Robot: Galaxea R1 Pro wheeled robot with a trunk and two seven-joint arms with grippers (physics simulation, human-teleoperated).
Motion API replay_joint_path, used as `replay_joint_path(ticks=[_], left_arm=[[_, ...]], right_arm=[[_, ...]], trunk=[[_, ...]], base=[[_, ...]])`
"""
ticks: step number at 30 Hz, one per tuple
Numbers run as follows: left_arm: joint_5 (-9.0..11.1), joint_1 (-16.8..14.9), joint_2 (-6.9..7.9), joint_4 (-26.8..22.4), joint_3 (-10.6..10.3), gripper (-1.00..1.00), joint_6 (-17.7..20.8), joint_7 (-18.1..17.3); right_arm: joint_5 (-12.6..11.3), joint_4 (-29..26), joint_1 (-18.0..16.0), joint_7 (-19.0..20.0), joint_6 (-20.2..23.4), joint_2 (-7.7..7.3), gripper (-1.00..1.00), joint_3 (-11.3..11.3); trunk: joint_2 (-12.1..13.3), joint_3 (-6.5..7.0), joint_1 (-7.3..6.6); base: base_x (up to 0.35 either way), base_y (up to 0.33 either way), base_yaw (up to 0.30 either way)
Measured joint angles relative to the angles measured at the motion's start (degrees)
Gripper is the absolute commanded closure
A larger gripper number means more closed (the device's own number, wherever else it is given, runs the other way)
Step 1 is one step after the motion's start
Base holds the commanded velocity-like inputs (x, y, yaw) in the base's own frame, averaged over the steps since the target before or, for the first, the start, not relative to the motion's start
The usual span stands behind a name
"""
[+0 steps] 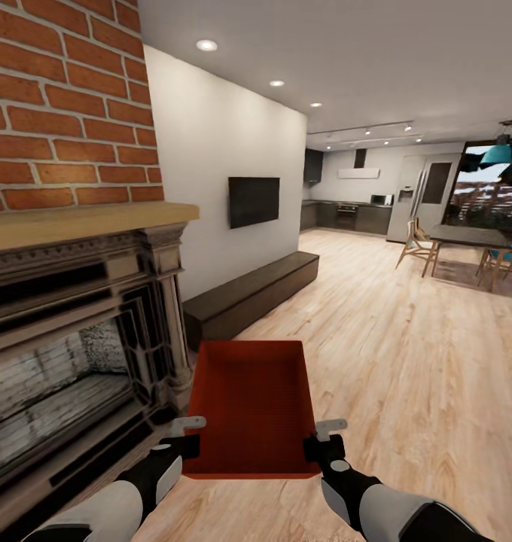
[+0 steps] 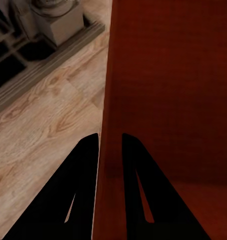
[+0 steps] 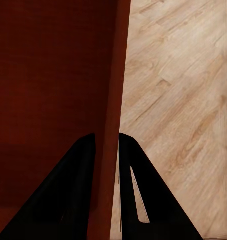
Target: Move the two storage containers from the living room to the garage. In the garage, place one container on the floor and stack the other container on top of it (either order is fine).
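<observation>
I hold one orange-red storage container (image 1: 252, 410) in front of me, above the light wood planks of the living room. My left gripper (image 1: 190, 436) is shut on its left wall, and my right gripper (image 1: 321, 439) is shut on its right wall. In the left wrist view the thin container wall (image 2: 109, 100) runs between the two dark fingers (image 2: 83, 185). The right wrist view has the other container wall (image 3: 116, 100) pinched between the fingers (image 3: 136, 185) in the same way. The bin is open-topped and empty.
An ornate dark fireplace (image 1: 75, 339) under a red brick chimney (image 1: 60, 98) stands close on my left. A long dark bench (image 1: 248, 297) lies along the white wall under a television (image 1: 254, 201). Wood floor (image 1: 406, 361) stretches ahead toward a dining table (image 1: 470, 237) and kitchen.
</observation>
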Motion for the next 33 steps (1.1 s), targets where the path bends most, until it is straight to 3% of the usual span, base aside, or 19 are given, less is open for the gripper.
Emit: replay_joint_path(ticks=[33], left_arm=[[-0.36, 0.00, -0.05, -0.06, 0.25, 1.00, 0.00, 0.00]], right_arm=[[0.04, 0.00, 0.00, 0.02, -0.06, -0.02, 1.00, -0.08]], trunk=[[0.00, 0.00, 0.00]], base=[[0.000, 0.000, -0.279]])
